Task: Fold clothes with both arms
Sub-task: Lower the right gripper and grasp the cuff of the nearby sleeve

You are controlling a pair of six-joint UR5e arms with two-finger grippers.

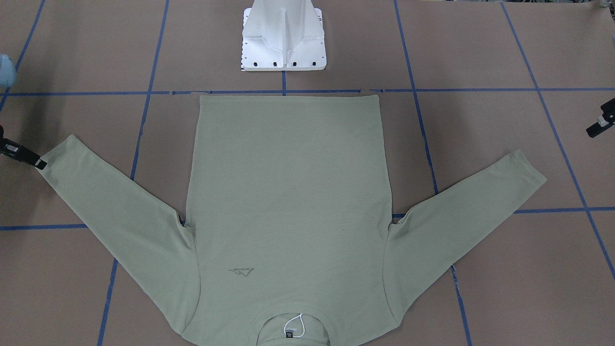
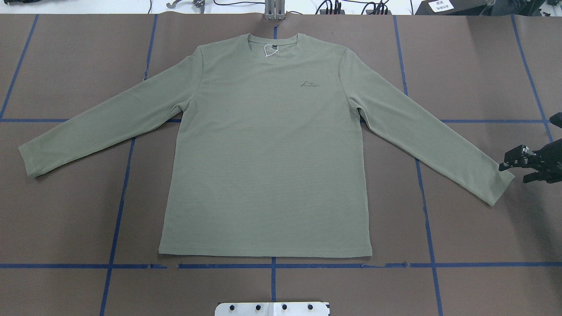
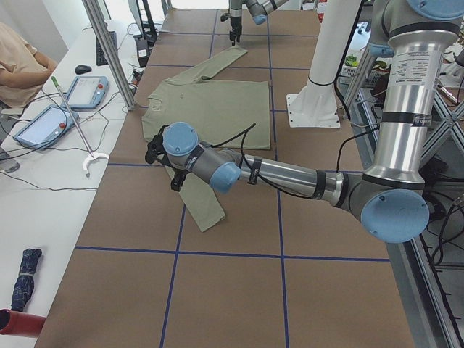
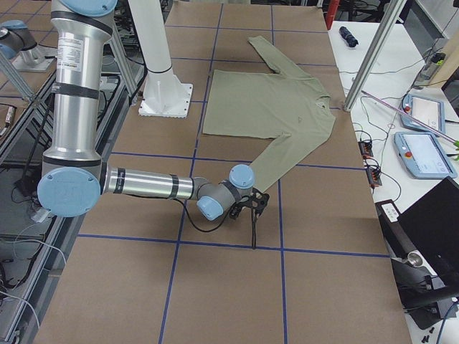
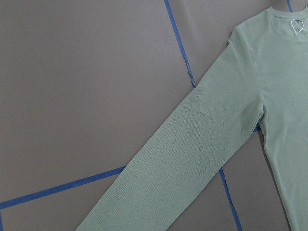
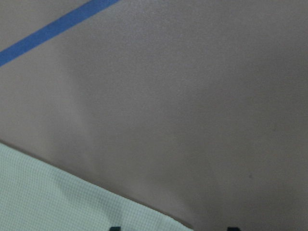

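One shirt [image 2: 263, 166], two arms [image 3: 290, 174] [image 4: 143, 185], one white pedestal [image 1: 283, 38].

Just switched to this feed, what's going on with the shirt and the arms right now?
No fold has been made yet. The sage-green shirt lies flat and face up on the table, with both sleeves spread. The right gripper is low at the cuff of the sleeve on the robot's right. Its jaws are open and hold nothing. The left gripper hangs above the table near the other sleeve, clear of the cloth. Its jaws are wide open.
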